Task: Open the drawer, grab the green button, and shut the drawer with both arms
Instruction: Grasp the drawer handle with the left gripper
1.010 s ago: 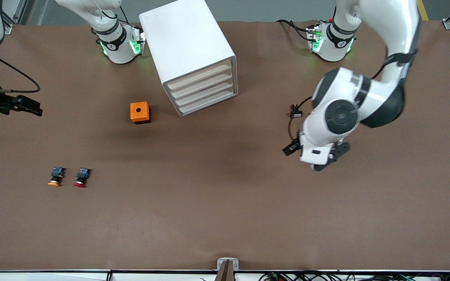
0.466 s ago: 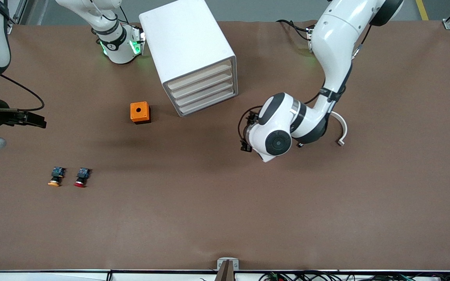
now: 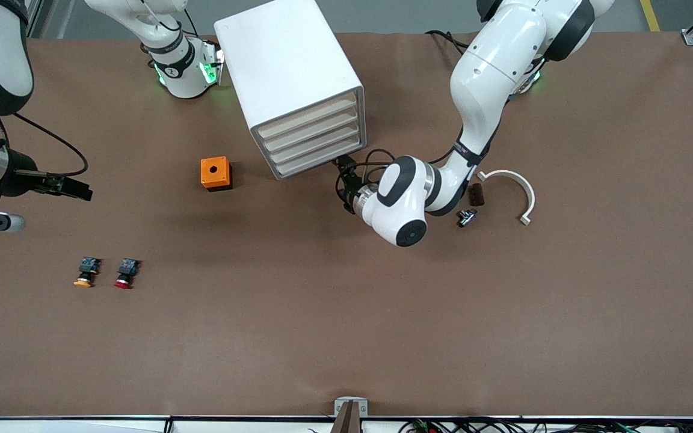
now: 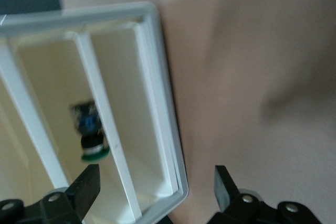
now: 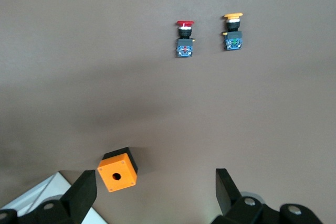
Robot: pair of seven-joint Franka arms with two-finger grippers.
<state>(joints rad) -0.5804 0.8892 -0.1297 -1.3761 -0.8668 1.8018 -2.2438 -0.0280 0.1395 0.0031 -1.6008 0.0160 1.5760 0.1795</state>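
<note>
Four drawers (image 3: 316,144) sit in the cabinet (image 3: 289,78). Its front faces the left gripper (image 4: 157,182), whose fingers are spread wide; through the front, the green button (image 4: 90,132) shows inside a compartment. Right gripper (image 5: 155,190), also spread, hangs over bare table (image 3: 346,313).

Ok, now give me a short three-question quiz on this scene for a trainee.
1. True or false: the open left end effector is at the drawer fronts of the cabinet, while the right end effector waits open over the table at the right arm's end.
2. Which buttons lie out on the table? A) red-capped button and yellow-capped button; B) green and red; C) green only.
3. Fill in: the left wrist view shows a button within the cabinet's frame; its cap is ___.

Key: 1 true; 2 A; 3 green.
</note>
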